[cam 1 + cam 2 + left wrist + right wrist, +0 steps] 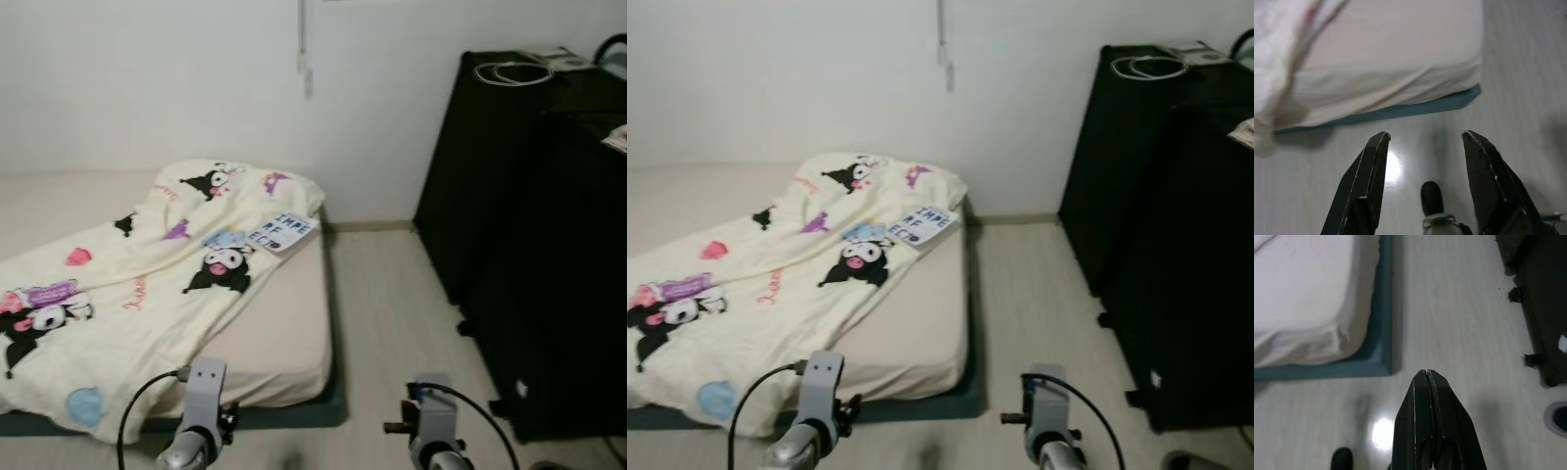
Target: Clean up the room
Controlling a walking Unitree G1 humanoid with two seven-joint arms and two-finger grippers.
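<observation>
A bedroom seen from the robot's head, looking forward and down. A low mattress [284, 343] on a teal base [1378, 352] lies on a pale floor [392, 313], filling the view from 9 o'clock to the centre. Over it sprawls a rumpled cream blanket [147, 284] printed with black-and-white cartoon characters, bunched and skewed, one corner spilling over the mattress edge toward 7 o'clock. A small printed paper or card [282, 232] with blue lettering rests on the blanket near the centre. At 3 o'clock stands a tall black cabinet [529, 235] with a coiled white cable [511, 71] on top.

Both arms hang low at 6 o'clock, holding nothing. The left gripper [1425, 142] has its 2 black fingers spread wide, aimed at the floor just short of the mattress corner. The right gripper [1427, 382] has its fingers pressed together, pointing at bare floor between mattress and cabinet.

The robot appears to be at the approach stage, with no tidying begun. The likely next move calls for stepping closer to the bed, then reaching toward 10 o'clock for the blanket or the card.
</observation>
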